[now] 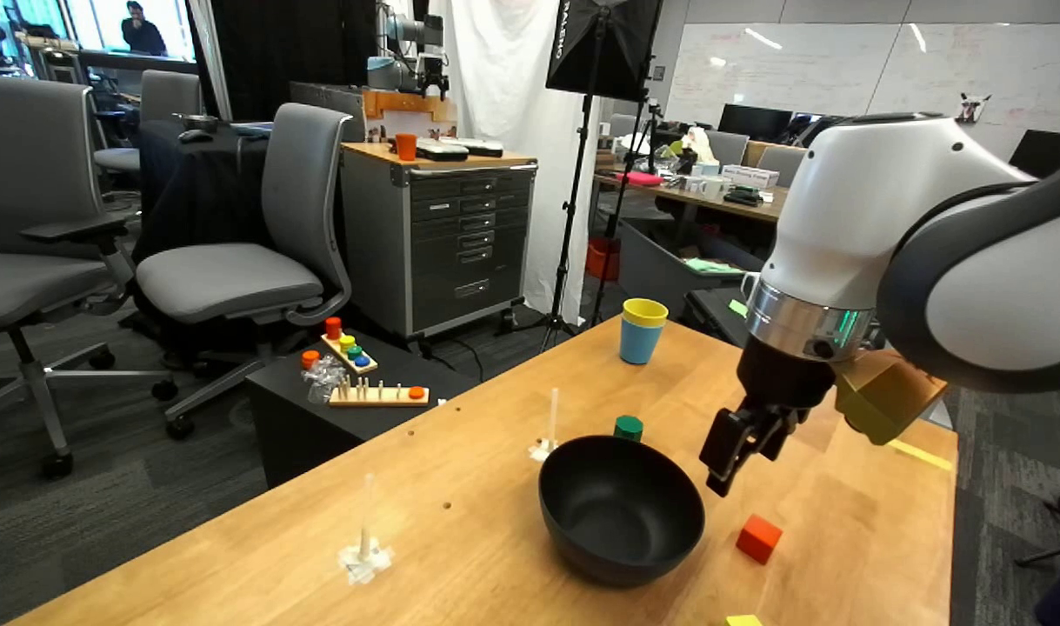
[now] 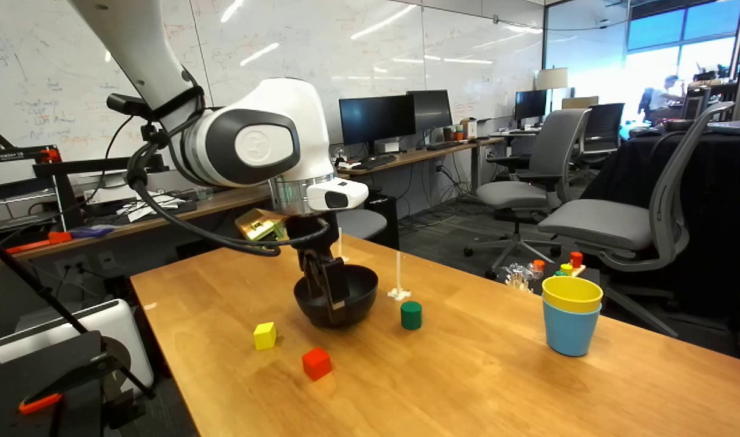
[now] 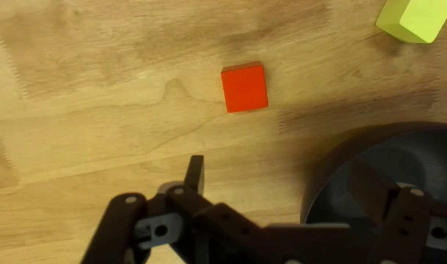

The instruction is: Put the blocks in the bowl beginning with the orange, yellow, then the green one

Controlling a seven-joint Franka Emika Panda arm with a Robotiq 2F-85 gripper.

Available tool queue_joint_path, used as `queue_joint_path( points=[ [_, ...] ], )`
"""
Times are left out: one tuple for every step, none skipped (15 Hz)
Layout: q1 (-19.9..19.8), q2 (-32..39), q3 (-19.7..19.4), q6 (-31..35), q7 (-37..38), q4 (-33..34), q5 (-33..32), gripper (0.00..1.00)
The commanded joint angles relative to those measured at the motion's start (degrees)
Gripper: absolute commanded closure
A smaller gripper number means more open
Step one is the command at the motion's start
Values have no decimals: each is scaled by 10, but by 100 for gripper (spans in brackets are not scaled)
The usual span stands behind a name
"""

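Observation:
The orange-red cube (image 1: 759, 539) (image 2: 317, 363) lies on the table beside the black bowl (image 1: 621, 513) (image 2: 365, 298); it is upper middle in the wrist view (image 3: 245, 88). The yellow cube (image 2: 264, 335) sits nearby, cut off at the edge in an exterior view (image 1: 743, 621) and in the wrist view (image 3: 416, 20). The green block (image 2: 411, 315), a short cylinder, stands on the bowl's far side, partly hidden in an exterior view (image 1: 629, 428). My gripper (image 1: 731, 465) (image 2: 333, 297) is open and empty above the table by the bowl's rim. Its spread fingers (image 3: 278, 165) show in the wrist view, one over the bowl (image 3: 355, 145).
A yellow cup (image 1: 644, 310) sits in a blue cup (image 1: 641, 341) (image 2: 569, 331) farther along the table. Two thin pale pegs (image 1: 553, 417) (image 1: 366, 522) stand taped upright near the table edge. Toy pieces (image 1: 378, 396) lie on a black box beside the table.

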Motion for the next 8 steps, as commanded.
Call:
queue_joint_path(
  points=[
    [-6, -14, 2, -1, -75, -4, 24, 0],
    [-9, -18, 6, -1, -91, -7, 30, 0],
    [-14, -22, 11, -2, -111, -9, 38, 0],
    [-15, -23, 10, 1, -124, -11, 42, 0],
    [-16, -22, 9, 3, -135, -13, 43, 0],
    [-17, -19, 7, 5, -146, -15, 43, 0],
    [-17, -16, 4, 5, -152, -17, 41, 0],
    [-16, -14, 0, 8, -153, -21, 36, 0]
  ],
)
